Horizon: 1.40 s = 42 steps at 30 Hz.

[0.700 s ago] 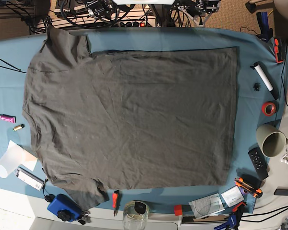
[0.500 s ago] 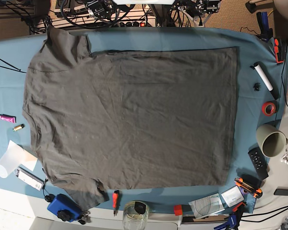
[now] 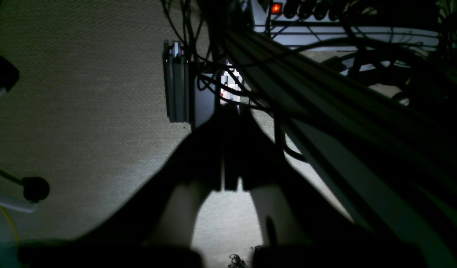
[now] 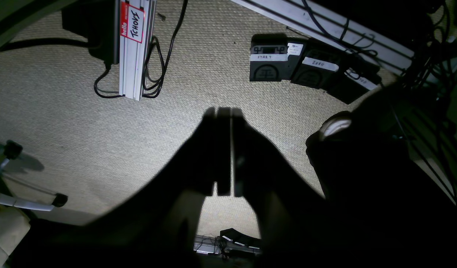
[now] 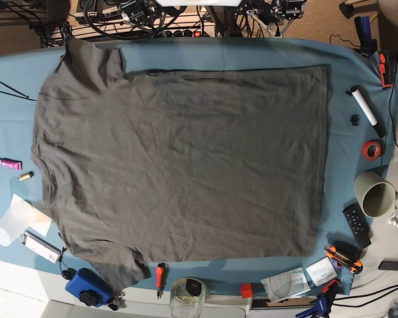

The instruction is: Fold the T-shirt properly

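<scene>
Both gripper pairs, left gripper (image 3: 230, 149) and right gripper (image 4: 224, 149), hang closed and empty over the floor (parked off the worktop (image 5: 186, 56)), leaving the flat T-shirt (image 5: 186, 165) clear for folding.

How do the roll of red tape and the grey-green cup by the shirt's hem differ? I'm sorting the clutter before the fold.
The roll of red tape is small, bright red and lies flat as a ring. The grey-green cup is much larger, dull in colour and lies tipped, its open mouth showing. The tape lies farther up the base view than the cup. Both sit on the blue cloth, clear of the T-shirt.
</scene>
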Each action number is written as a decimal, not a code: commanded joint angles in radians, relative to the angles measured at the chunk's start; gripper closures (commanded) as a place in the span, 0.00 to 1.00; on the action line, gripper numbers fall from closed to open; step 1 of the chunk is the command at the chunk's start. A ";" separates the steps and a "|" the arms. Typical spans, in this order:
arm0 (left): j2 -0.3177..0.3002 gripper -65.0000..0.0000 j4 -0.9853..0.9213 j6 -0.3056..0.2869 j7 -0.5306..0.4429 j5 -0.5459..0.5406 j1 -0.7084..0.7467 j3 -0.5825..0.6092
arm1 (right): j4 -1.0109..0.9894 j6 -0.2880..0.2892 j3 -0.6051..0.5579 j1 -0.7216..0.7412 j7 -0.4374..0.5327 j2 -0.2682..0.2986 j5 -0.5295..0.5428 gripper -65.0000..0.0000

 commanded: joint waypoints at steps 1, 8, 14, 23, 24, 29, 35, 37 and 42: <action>-0.003 1.00 0.006 -0.004 -0.006 0.003 0.009 -0.001 | 0.006 0.006 0.000 -0.002 -0.009 0.011 0.002 0.98; -0.047 1.00 0.007 -0.004 -0.006 -0.059 0.056 -0.001 | 0.008 0.005 0.000 -0.020 -0.014 0.056 0.028 0.98; -0.092 1.00 0.045 -0.005 -0.006 -0.132 0.135 -0.001 | 0.052 0.005 0.000 -0.071 -0.015 0.115 0.111 0.98; -0.139 1.00 0.279 -0.111 -0.006 -0.299 0.358 -0.001 | 0.381 0.005 0.002 -0.267 -0.040 0.223 0.111 0.98; -0.138 1.00 0.319 -0.121 -0.006 -0.309 0.388 -0.001 | 0.425 0.004 0.002 -0.292 -0.041 0.235 0.111 0.98; -0.138 1.00 0.515 -0.134 -0.006 -0.312 0.521 -0.001 | 0.645 -0.084 0.002 -0.412 -0.059 0.282 0.111 0.98; -0.137 1.00 0.761 -0.135 -0.006 -0.312 0.681 -0.001 | 0.900 -0.187 0.032 -0.556 -0.174 0.307 0.106 0.98; -0.135 1.00 0.844 -0.134 -0.006 -0.312 0.732 -0.002 | 0.986 -0.198 0.071 -0.609 -0.211 0.307 0.107 0.98; -0.133 1.00 1.022 -0.135 -0.005 -0.331 0.830 -0.002 | 1.173 -0.198 0.202 -0.738 -0.241 0.307 0.107 0.98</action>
